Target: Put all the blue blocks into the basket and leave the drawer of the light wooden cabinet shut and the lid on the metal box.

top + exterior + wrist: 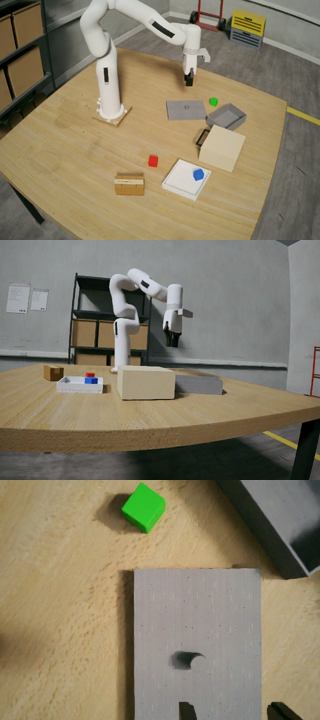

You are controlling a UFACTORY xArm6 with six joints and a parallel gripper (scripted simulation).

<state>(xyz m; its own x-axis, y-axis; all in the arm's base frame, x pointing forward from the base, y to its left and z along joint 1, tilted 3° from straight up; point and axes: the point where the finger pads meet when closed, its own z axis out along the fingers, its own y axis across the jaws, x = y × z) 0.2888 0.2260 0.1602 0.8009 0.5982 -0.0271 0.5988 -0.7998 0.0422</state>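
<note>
Cabinet (pixel 224 144) (pixel 147 384): contents hidden. Lid (pixel 180 113) (pixel 165 605) off: probably stiff, fairly heavy; pinch knob (pixel 186 107) (pixel 198 663), may slip. Metal box (pixel 216 123) (pixel 199 384) (pixel 265 535): visible floor bare. Basket (pixel 180 178) (pixel 77 388): blue block (pixel 198 174) (pixel 90 380) inside. Pincer (pixel 189 81) (pixel 172 342) (pixel 235 711): roughly half open, nothing held.

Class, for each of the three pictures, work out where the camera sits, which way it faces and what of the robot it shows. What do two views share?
Top: high over the table's near side, facing down toward the arm's base plate; arm and tool show.

Exterior: low, just beyond the table's edge, facing across it to the wall; arm and tool show.

Wrist: on the arm's end, facing down at the metal box's lid; only fingertips show.

Top and wrist share the green block.
</note>
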